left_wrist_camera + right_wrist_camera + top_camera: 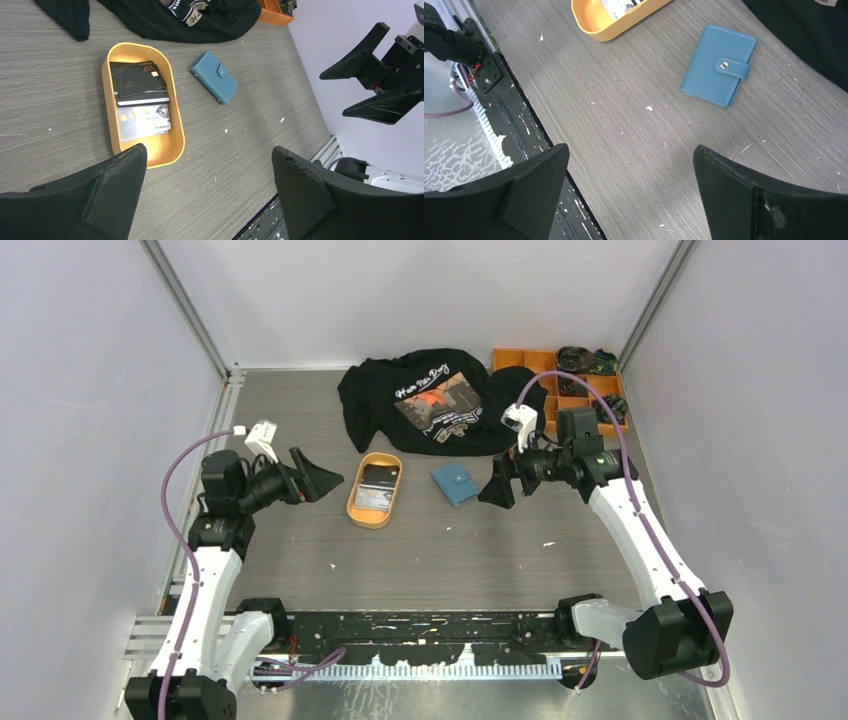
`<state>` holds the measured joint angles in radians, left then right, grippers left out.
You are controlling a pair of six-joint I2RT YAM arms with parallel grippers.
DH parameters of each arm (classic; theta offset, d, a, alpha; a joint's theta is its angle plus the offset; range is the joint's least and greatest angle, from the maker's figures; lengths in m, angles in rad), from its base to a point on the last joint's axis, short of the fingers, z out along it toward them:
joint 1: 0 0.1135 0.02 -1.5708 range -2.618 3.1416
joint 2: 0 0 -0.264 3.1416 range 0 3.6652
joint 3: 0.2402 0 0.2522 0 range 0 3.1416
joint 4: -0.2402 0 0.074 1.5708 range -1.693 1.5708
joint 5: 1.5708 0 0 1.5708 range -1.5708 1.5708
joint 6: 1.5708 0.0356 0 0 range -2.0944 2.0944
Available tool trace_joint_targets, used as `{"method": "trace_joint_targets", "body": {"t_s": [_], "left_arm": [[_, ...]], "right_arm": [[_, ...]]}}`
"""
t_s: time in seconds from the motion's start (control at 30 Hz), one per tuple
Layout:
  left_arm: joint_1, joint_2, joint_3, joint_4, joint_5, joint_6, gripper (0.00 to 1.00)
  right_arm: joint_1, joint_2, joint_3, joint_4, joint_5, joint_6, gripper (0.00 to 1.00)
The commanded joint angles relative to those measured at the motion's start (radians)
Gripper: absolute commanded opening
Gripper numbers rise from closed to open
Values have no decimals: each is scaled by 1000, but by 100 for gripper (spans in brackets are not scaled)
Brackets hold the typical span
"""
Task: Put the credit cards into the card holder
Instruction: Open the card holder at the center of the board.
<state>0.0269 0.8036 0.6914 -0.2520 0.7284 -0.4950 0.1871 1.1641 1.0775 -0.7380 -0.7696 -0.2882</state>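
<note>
Jaws on the left gripper (328, 482) stand wide apart with nothing between them. It hangs above the table (450, 560) just left of the orange oval tray (106, 75), probably so it can reach down for a card. The right gripper (493, 486) is equally spread and empty, poised just right of the card holder (719, 65), which suits it for steadying or opening that wallet.

The teal holder lies flat between the two grippers, beside the tray but apart from it, folded shut with its snap tab across the front. I judge it must be unsnapped before anything goes in.

The credit cards (140, 100) sit overlapped inside the tray, dark ones on top of lighter ones. The tray's raised wall and their flat stacking look like the main hindrance to pinching one.

A black printed T-shirt (430, 400) is crumpled behind, and an orange compartment box (520, 362) sits in the far right corner, both clear of the work.
</note>
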Motion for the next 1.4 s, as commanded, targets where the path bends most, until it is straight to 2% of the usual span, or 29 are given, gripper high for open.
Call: {"method": "trace_joint_targets", "body": {"t_s": [0.0, 0.13, 0.23, 0.33, 0.47, 0.57, 0.7, 0.83, 1.07, 1.2, 1.37], "left_arm": [[4, 29, 10, 84, 41, -39, 93], [2, 50, 20, 56, 7, -40, 88], [-14, 48, 28, 25, -31, -31, 84], [-96, 38, 52, -43, -135, 9, 81], [-269, 31, 61, -91, -323, -26, 76], [-459, 22, -26, 52, -496, -135, 75], [-651, 87, -89, 236, -659, -212, 75], [-681, 168, -147, 406, -675, -317, 72], [-686, 229, -184, 490, -747, -388, 69], [-693, 265, -188, 507, -757, -427, 68], [-726, 306, -196, 547, -792, -455, 67]], "right_arm": [[31, -4, 19, 46, -15, 38, 100], [70, 71, -12, 126, 24, 144, 97], [94, 163, -25, 210, 125, 252, 92], [107, 246, -20, 263, 215, 340, 85], [109, 347, 10, 285, 337, 417, 84], [108, 434, 52, 278, 426, 438, 83], [96, 600, 140, 210, 413, 445, 71], [93, 711, 205, 176, 379, 447, 62], [92, 819, 241, 163, 349, 458, 58], [83, 850, 237, 156, 287, 464, 46], [81, 846, 227, 144, 257, 458, 26]]}}
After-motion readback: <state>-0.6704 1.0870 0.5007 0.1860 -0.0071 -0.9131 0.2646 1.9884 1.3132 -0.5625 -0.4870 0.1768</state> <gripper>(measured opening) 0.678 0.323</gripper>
